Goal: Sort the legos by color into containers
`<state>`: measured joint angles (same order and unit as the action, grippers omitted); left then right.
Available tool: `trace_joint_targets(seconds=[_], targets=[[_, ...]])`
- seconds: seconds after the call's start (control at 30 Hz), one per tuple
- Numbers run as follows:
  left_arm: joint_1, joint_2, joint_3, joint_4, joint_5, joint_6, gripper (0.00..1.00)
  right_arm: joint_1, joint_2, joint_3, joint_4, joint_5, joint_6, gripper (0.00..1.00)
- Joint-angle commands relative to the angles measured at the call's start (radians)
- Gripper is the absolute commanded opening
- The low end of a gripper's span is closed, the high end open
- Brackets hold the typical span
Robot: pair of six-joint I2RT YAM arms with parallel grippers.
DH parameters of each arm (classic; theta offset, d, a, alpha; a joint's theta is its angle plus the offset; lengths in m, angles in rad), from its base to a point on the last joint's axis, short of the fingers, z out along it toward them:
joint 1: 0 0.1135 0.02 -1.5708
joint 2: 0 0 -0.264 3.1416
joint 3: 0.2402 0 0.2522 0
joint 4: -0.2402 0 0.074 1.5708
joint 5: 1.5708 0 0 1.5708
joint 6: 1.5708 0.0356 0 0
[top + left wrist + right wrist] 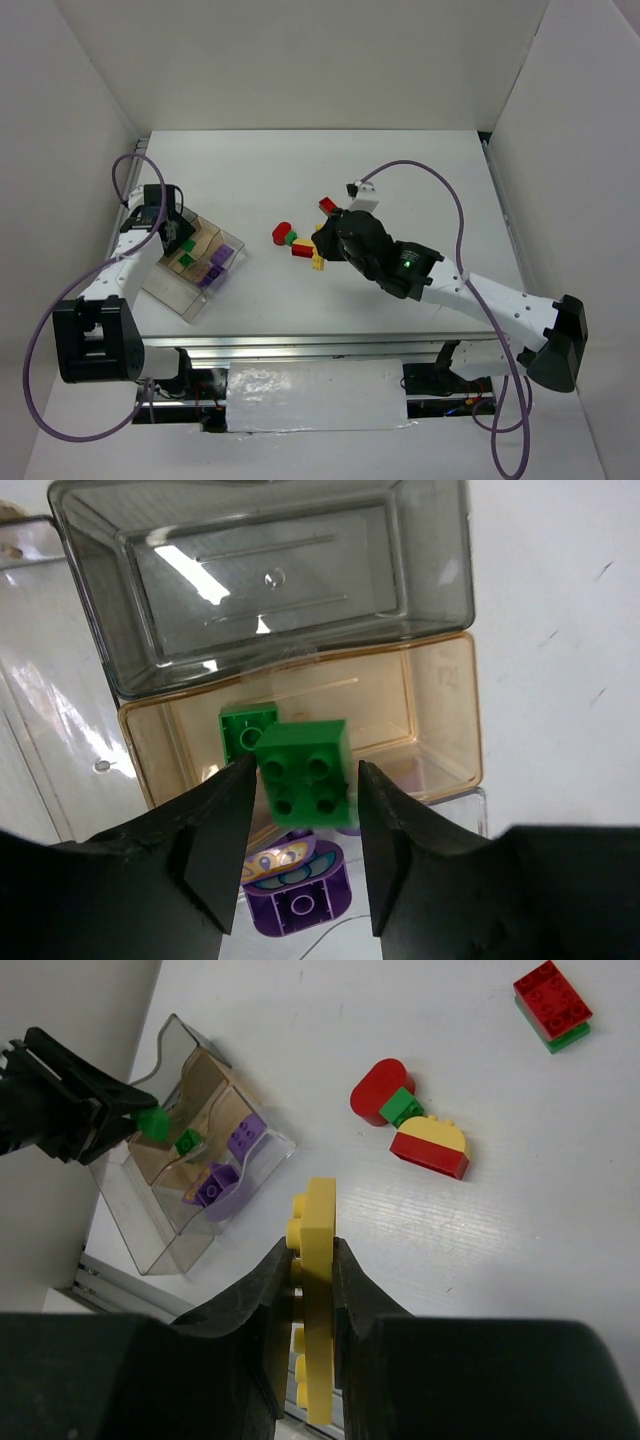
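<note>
While the left gripper [303, 768] hangs over the clear tray [185, 295] with its fingers opening to release a green brick [308, 782], the brick sits directly above the amber compartment [430, 710], where a second green brick [243, 730] lies, a position that suggests green is being gathered there. A purple piece [298, 890] occupies the neighbouring section, and the smoky compartment [270, 580] beyond looks bare. The right gripper [312, 1260] is clamped on a flat yellow brick [318, 1220], held edge-on above the counter [400, 170], well apart from the tray, probably so the thin part can drop in cleanly. Unsorted on the counter are a red rounded piece [378, 1090], a small green brick [403, 1107], a red-and-yellow piece [430, 1143] and a red-on-green stack [552, 1005].
</note>
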<state>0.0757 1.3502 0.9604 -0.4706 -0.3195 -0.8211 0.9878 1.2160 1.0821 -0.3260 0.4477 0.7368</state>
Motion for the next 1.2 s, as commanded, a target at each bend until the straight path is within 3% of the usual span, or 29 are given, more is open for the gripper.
trace_joint_targets(seconds=[0.0, 0.17, 0.23, 0.33, 0.43, 0.53, 0.63, 0.73, 0.77, 0.8, 0.87, 0.97, 1.17], targets=[[0.004, -0.019, -0.037, 0.052, 0.023, -0.032, 0.59, -0.020, 0.004, -0.017, 0.070, -0.050, -0.031, 0.00], [0.004, -0.022, -0.057, 0.066, 0.027, -0.052, 0.76, -0.029, -0.007, -0.037, 0.071, -0.067, -0.025, 0.00], [0.004, -0.028, -0.043, 0.055, 0.020, -0.055, 0.99, -0.031, -0.016, -0.040, 0.074, -0.075, -0.025, 0.00], [0.001, -0.088, -0.032, 0.042, 0.051, -0.038, 1.00, -0.044, -0.039, -0.060, 0.109, -0.136, -0.048, 0.00], [-0.011, -0.254, -0.103, 0.218, 0.296, 0.031, 0.99, -0.081, -0.081, -0.106, 0.201, -0.312, -0.088, 0.00], [-0.086, -0.413, -0.242, 0.518, 0.626, 0.103, 0.99, -0.153, -0.145, -0.158, 0.315, -0.527, -0.140, 0.00], [-0.283, -0.477, -0.305, 0.671, 0.871, 0.143, 1.00, -0.189, -0.225, -0.183, 0.381, -0.598, -0.183, 0.00], [-0.436, -0.502, -0.345, 0.818, 1.011, 0.154, 1.00, -0.204, -0.277, -0.215, 0.441, -0.668, -0.182, 0.00], [-0.530, -0.503, -0.377, 0.939, 1.086, 0.157, 1.00, -0.209, -0.294, -0.223, 0.479, -0.703, -0.174, 0.00], [-0.575, -0.502, -0.377, 0.940, 1.109, 0.157, 1.00, -0.210, -0.321, -0.231, 0.490, -0.714, -0.156, 0.00], [-0.692, -0.499, -0.416, 1.100, 1.119, 0.172, 0.99, -0.207, -0.348, -0.235, 0.521, -0.750, -0.140, 0.00], [-0.783, -0.479, -0.407, 1.182, 1.137, 0.183, 0.99, -0.209, -0.388, -0.293, 0.646, -0.816, -0.087, 0.00], [-0.832, -0.456, -0.367, 1.213, 1.110, 0.180, 0.99, -0.207, -0.409, -0.318, 0.679, -0.863, -0.059, 0.00]])
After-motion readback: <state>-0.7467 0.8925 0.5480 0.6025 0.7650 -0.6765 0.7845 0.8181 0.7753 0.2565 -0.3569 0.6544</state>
